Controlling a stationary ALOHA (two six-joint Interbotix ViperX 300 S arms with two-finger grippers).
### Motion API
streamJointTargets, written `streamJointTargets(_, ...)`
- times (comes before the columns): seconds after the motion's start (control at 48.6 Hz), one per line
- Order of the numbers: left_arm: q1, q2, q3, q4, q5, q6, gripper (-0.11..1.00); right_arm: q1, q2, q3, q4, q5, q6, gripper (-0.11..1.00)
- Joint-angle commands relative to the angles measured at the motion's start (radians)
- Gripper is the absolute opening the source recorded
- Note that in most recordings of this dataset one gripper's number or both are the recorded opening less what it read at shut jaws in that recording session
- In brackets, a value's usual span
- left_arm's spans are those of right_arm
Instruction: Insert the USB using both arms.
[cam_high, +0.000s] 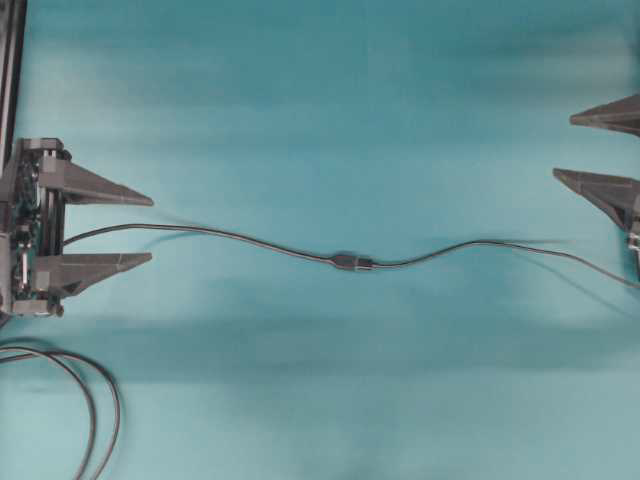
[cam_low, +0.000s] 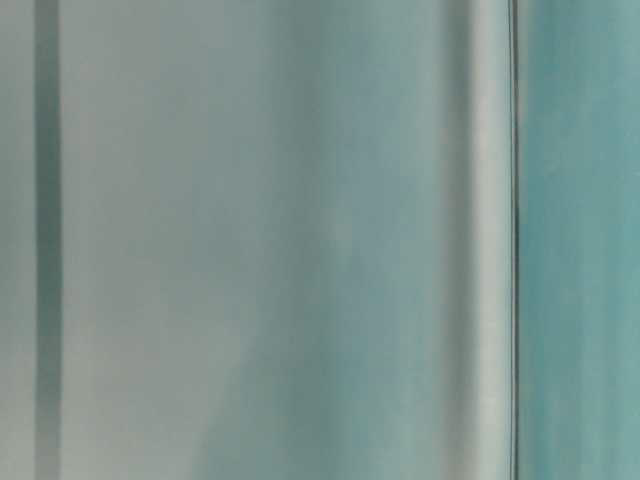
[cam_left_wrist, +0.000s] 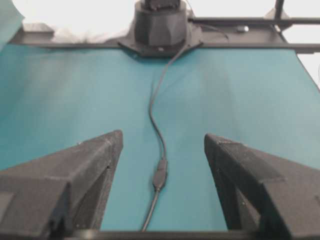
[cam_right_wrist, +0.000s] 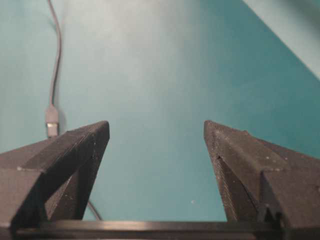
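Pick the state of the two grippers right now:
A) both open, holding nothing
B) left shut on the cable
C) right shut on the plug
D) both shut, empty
A: in the overhead view the left gripper and right gripper each show spread fingers with only bare mat between them, while the joined USB connector lies mid-table, apart from both.
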Motion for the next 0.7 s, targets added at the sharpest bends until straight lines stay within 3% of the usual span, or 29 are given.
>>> streamJointTargets(0.0,-0.005,0.002,-0.012,0.006,0.005,0.015,0.78,-0.003,0.003,-0.012,0.006,-0.009,-0.012,0.82)
streamJointTargets(0.679,-0.005,-0.035,0.015,0.005,0.005,0.000,0.78,-0.002,0.003,0.005,0.023,-0.032,-0.018,0.82)
